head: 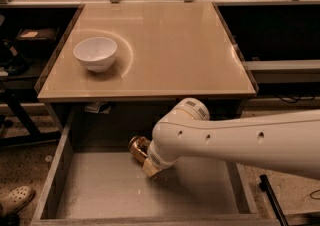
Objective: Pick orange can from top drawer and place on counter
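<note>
Counter (170, 45): broad glossy beige top, with a white bowl (95, 53) on its left part. Arm (240, 140): thick, white, comes in from the right and bends down below the counter's front edge. Drawer (100, 190): pulled open, speckled grey floor, low straight walls. Can (137, 149): shiny golden-orange, inside the drawer toward its back, left of centre, lying tilted and touching the arm's wrist end. Gripper (151, 168): down in the drawer, just right of and below the can, against it. The wrist hides most of it, so I cannot tell whether it is closed on the can. Handling, by judgement: thin metal, light, stiff, but will dent under a hard squeeze. The slick round wall is apt to roll or slip. Best hold is across the mid-body, square to its axis, clear of the rims.
</note>
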Tool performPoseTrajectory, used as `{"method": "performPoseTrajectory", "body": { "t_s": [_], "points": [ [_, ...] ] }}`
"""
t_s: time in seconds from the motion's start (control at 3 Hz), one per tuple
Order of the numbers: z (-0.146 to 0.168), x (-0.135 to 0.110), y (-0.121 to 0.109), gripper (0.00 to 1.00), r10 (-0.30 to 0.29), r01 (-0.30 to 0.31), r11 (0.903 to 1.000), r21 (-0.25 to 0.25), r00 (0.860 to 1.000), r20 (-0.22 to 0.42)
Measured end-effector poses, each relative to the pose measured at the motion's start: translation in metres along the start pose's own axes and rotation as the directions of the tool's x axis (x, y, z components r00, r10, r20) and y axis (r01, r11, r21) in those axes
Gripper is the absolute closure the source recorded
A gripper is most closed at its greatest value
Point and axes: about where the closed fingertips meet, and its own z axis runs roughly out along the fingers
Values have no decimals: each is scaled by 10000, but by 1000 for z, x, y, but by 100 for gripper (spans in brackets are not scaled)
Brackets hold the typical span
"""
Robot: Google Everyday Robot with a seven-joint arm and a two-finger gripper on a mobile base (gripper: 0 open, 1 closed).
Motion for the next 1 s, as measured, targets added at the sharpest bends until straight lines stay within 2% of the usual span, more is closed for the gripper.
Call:
{"method": "performPoseTrajectory", "body": {
  "t_s": [0.33,0.67,1.0],
  "points": [
    [-36,10,3,100,-219,219,9998,-5,9996,185],
    [-86,21,-2,100,-55,50,9998,168,9996,260],
    [-131,15,-10,100,-154,132,9983,572,9991,385]
  ]
}}
